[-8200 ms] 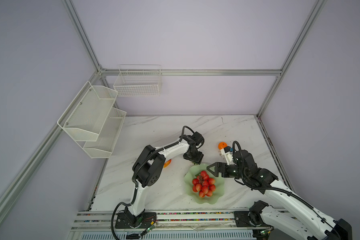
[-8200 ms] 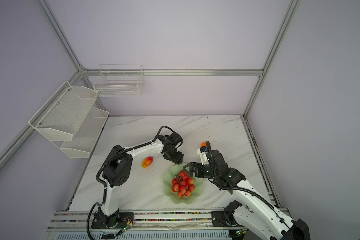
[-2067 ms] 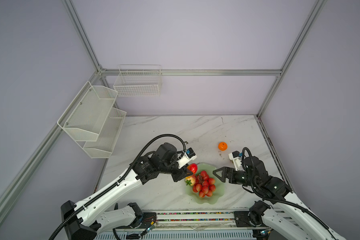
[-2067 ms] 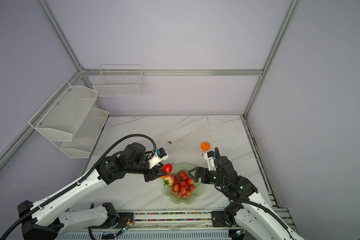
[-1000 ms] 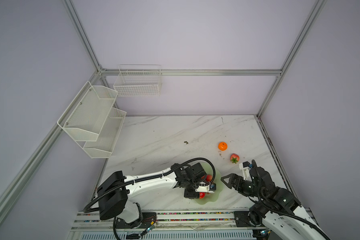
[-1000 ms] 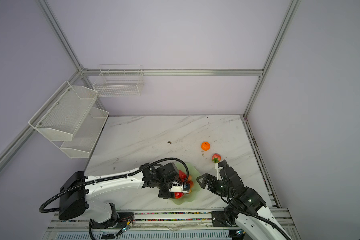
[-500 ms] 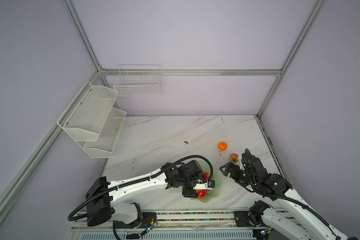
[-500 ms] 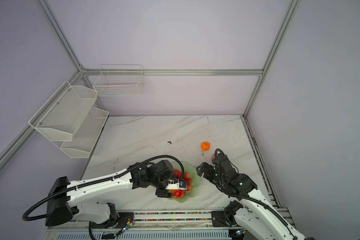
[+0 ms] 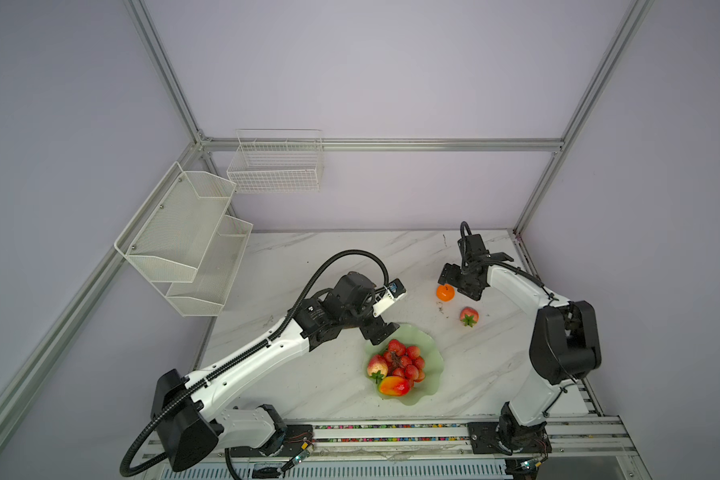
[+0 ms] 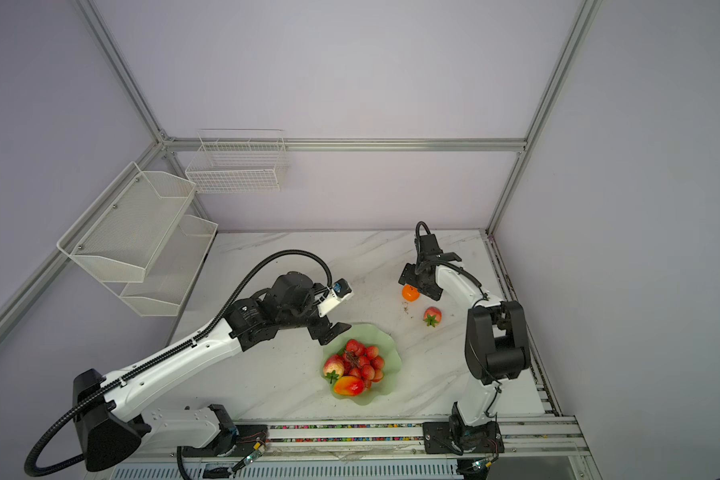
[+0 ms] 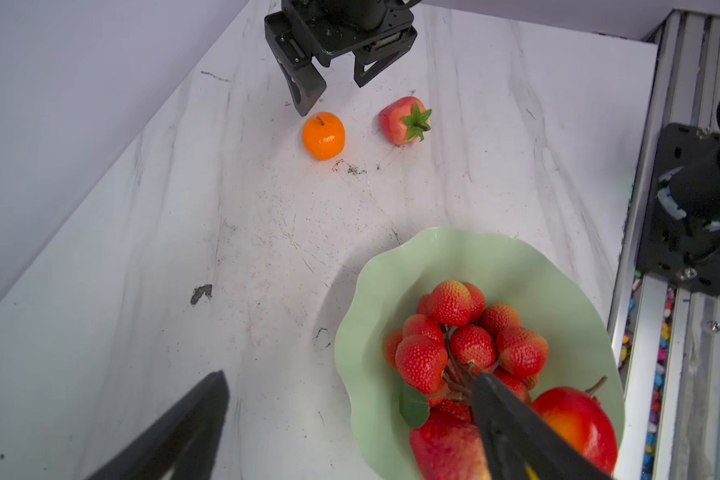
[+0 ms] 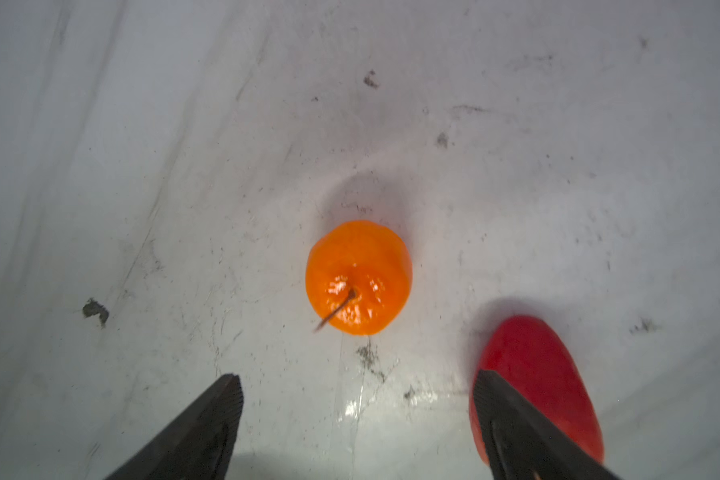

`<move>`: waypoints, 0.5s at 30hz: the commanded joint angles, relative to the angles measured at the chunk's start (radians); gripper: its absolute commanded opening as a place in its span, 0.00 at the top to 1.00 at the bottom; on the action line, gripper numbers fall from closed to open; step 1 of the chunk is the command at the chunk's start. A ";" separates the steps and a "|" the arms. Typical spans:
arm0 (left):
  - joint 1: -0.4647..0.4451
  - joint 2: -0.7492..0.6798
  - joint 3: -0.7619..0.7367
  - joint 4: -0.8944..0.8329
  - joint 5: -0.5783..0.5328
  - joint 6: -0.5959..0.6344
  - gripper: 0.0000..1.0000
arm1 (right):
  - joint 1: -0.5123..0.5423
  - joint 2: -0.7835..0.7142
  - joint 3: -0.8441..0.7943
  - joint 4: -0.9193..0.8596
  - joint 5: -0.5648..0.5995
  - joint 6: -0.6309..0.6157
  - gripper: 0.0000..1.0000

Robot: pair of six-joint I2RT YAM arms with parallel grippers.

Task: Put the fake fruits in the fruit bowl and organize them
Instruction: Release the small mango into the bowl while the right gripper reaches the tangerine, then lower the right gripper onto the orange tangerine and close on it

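The mint-green fruit bowl [image 9: 433, 353] [image 10: 391, 353] [image 11: 495, 257] holds a red bunch [image 9: 404, 359] [image 11: 466, 340], a strawberry [image 9: 377, 365] [image 11: 445, 444] and a mango [image 9: 393, 385] [image 11: 574, 419]. My left gripper [image 9: 381, 332] [image 10: 329, 332] [image 11: 348, 376] hangs open and empty over the bowl's far-left rim. On the table lie the orange [image 9: 445, 293] [image 10: 410, 293] [image 12: 358, 274] and a second strawberry [image 9: 468, 316] [image 12: 537, 374]. My right gripper [image 9: 460, 286] [image 10: 418, 286] [image 12: 356, 376] is open just above the orange, touching nothing.
White wire baskets [image 9: 183, 237] [image 9: 275, 166] hang on the left and back walls. A metal rail [image 9: 391, 432] runs along the table's front edge. The right arm's elbow [image 9: 564, 340] stands near the table's right edge.
My left gripper opened, left the mango in the bowl and drew back to the rim. My right arm swung from the front right to the back, over the orange.
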 commanded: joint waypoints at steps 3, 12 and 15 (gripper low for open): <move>0.022 0.005 0.108 0.069 0.029 -0.135 0.00 | 0.005 0.095 0.114 -0.045 0.016 -0.126 0.10; 0.097 -0.015 0.084 0.090 0.074 -0.162 0.00 | 0.005 0.176 0.139 -0.082 0.037 -0.147 0.18; 0.105 -0.017 0.075 0.098 0.093 -0.172 0.00 | 0.008 0.168 0.108 -0.101 0.053 -0.146 0.18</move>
